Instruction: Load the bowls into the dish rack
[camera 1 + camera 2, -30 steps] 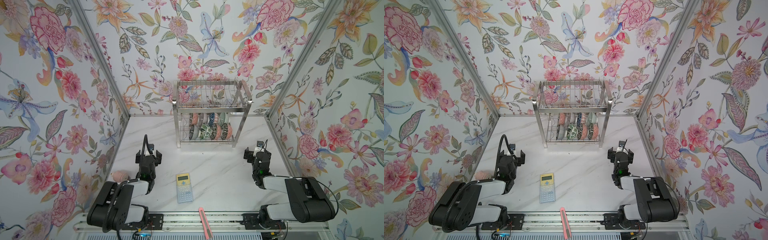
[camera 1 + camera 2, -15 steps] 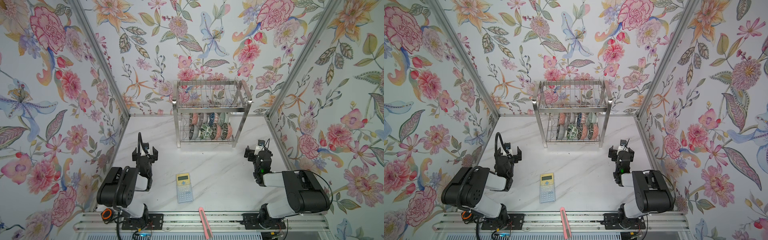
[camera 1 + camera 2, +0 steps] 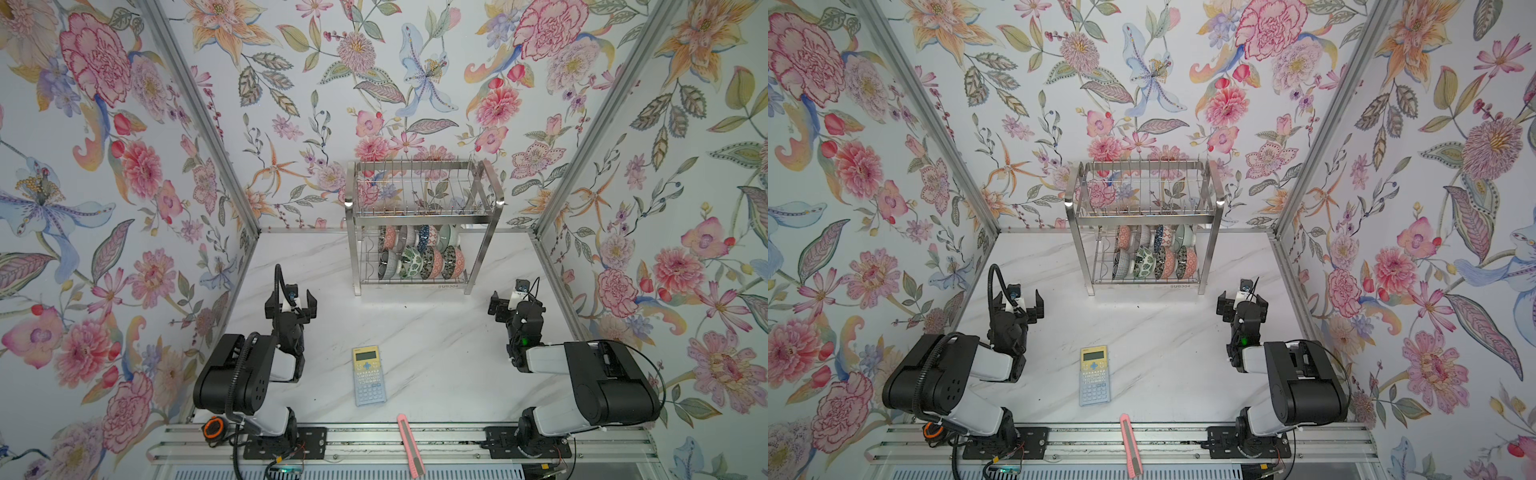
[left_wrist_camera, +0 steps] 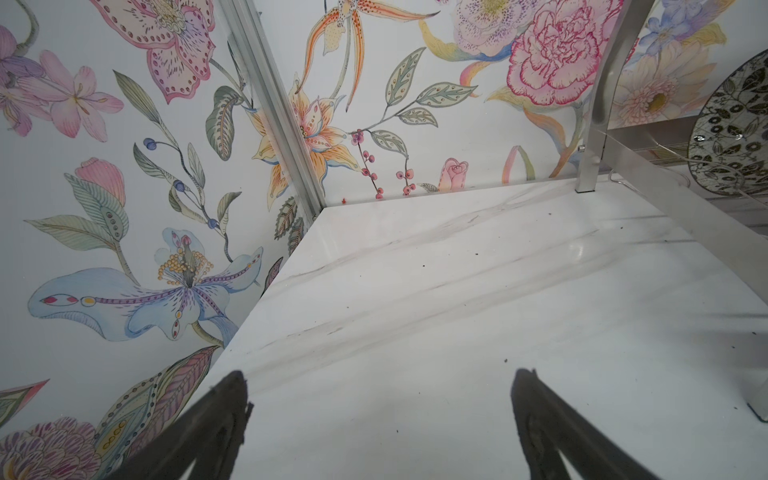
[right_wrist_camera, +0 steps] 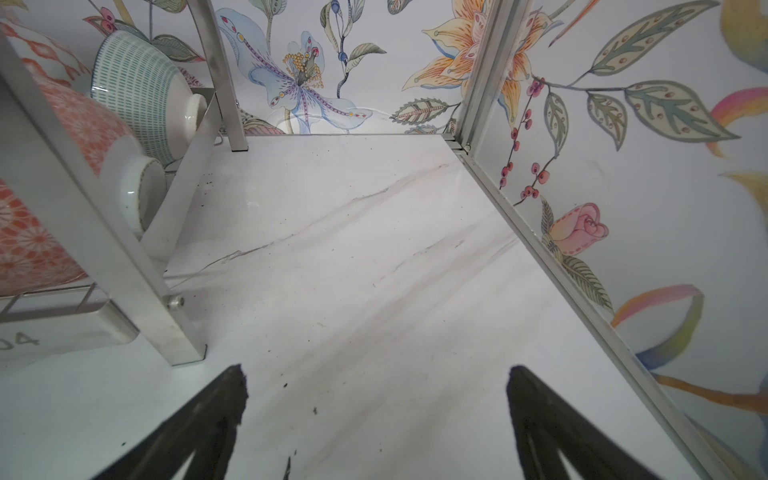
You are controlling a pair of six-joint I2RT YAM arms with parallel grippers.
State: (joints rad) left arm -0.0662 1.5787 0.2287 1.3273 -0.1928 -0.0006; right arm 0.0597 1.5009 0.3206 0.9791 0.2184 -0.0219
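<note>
Left tool (image 3: 291, 305) and right tool (image 3: 515, 306) gape empty. Small patterned ceramic bowls (image 3: 420, 261) stand on edge in the lower tier of the tall steel wire dish rack (image 3: 424, 219). They're probably light, glazed, slippery and chippable, so pinch a rim.

In both top views the rear bowls (image 3: 424, 237) (image 3: 1158, 237) hide partly behind the front row (image 3: 424, 264) (image 3: 1154, 262) and the dish rack (image 3: 415, 219) (image 3: 1142, 219) rail. Picture edges crop the rack's stamp (image 5: 20, 341) to "04" and cut the black-white floral bowl (image 4: 731, 137).
</note>
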